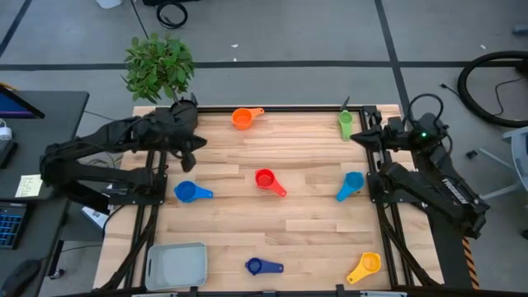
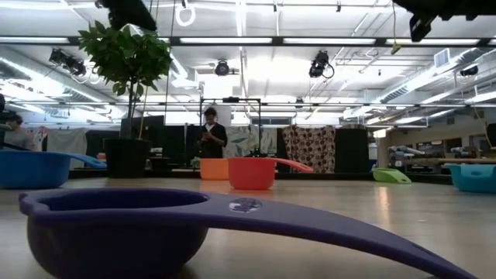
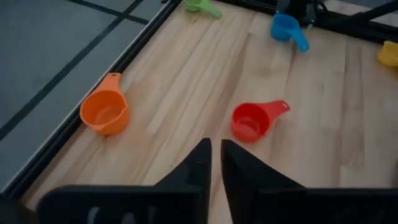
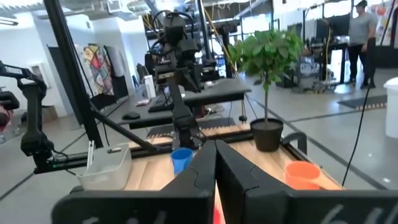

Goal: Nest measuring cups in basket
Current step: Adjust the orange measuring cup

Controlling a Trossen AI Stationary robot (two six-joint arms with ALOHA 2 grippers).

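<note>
Seven measuring cups lying singly and well apart on the wooden table: orange cup and green cup at the far edge, red cup mid-table between a blue cup and a light blue cup, dark blue cup and yellow cup at the near edge. Grey basket at the near left corner, holding nothing. Left gripper raised over the far left part beside the plant, fingers parted by a narrow slit, gripping nothing; right gripper at the far right edge, fingers pressed together, likewise holding nothing.
</note>
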